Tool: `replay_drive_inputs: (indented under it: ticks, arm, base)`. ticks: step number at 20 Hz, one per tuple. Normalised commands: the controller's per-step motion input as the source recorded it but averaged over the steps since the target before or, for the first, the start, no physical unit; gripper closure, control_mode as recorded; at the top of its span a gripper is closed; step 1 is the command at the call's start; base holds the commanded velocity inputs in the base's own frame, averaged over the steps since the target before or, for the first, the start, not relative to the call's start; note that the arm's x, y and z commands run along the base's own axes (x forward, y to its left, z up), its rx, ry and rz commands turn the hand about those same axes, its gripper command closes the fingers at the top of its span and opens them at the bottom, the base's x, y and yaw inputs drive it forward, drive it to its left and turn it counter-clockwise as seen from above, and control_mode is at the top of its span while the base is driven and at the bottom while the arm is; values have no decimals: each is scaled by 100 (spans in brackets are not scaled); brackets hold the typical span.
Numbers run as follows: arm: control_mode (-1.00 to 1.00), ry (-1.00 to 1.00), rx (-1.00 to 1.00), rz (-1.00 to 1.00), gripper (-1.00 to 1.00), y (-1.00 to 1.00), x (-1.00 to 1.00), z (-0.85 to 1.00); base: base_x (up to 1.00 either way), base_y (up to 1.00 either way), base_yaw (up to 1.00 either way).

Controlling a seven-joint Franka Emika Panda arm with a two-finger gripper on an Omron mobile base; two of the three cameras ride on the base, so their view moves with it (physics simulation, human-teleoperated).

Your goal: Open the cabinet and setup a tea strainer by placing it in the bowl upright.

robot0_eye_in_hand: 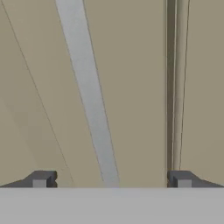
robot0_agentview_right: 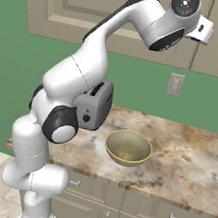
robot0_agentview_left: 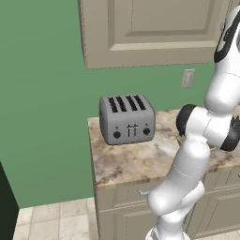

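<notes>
Beige cabinet (robot0_eye_in_hand: 131, 87) handle (robot0_eye_in_hand: 89, 96) between spread jaws.

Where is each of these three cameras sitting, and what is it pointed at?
Left base view: behind the arm's left, facing the toaster and counter; arm at lower right.
Right base view: behind its right, facing the bowl; arm at left.
Hand view: on the hand, facing the cabinet handle; open gripper at bottom.
Both base views share toaster, counter, cabinet.

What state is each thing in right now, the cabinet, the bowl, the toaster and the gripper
cabinet: door shut, grey bar handle not yet gripped
bowl: upright on the counter, nothing in it
toaster: upright, slots bare
gripper: open, fingertips either side of the handle
</notes>
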Motion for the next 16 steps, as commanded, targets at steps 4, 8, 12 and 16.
replay_drive_inputs:
  ticks: [4, 8, 12, 16]
  arm:
    - [-100, 0, 0, 0, -100, -24, 18, 0]
    - [-100, 0, 0, 5, -100, 0, 20, -2]
    - [-100, 0, 1, 5, -100, 0, 25, -8]
    - [-100, 0, 2, 5, 100, 0, 28, -10]
  base:
    - [0, 0, 0]
    - [0, 0, 0]
    - [0, 0, 0]
    - [0, 0, 0]
